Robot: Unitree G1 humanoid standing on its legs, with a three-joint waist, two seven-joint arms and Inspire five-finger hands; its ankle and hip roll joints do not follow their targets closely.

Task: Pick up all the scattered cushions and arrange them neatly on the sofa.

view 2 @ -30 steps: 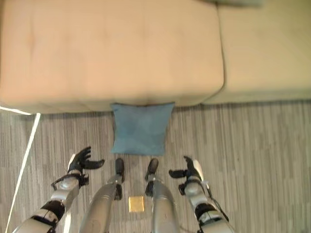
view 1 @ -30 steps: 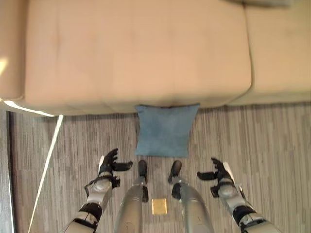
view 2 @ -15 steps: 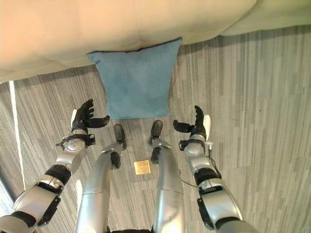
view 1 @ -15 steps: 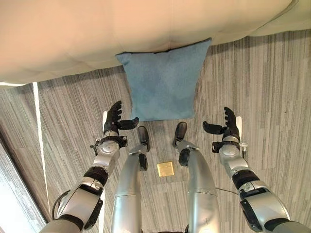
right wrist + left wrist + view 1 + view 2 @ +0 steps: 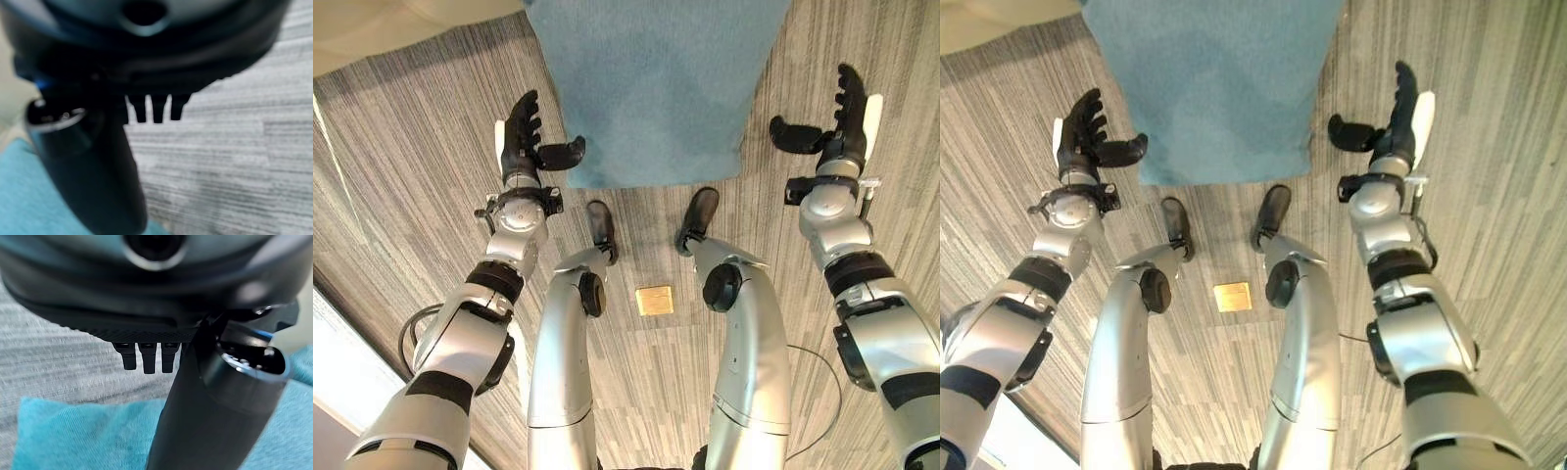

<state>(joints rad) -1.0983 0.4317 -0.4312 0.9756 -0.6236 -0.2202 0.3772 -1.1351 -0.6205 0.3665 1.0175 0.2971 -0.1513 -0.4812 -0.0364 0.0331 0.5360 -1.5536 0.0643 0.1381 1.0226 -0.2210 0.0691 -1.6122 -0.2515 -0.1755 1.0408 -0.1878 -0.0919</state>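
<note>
the blue cushion [image 5: 656, 88] rests tilted on the striped floor [image 5: 401, 176] at 12 o'clock, its far edge against the beige sofa [image 5: 372, 29]. the left hand [image 5: 521, 137] stands at 10 o'clock beside the cushion's near left corner, fingers straight, thumb out toward the fabric, holding nothing. the right hand [image 5: 842, 122] stands at 2 o'clock just off the near right corner, likewise released and empty. a small brass floor plate [image 5: 654, 300] sits at 6 o'clock.

handling estimate: the cushion looks light, soft and compressible, with a matte woven cover that should not slip. recommended hold: press both side edges inward between the palms, near the middle of each side, so the filling does not sag.
</note>
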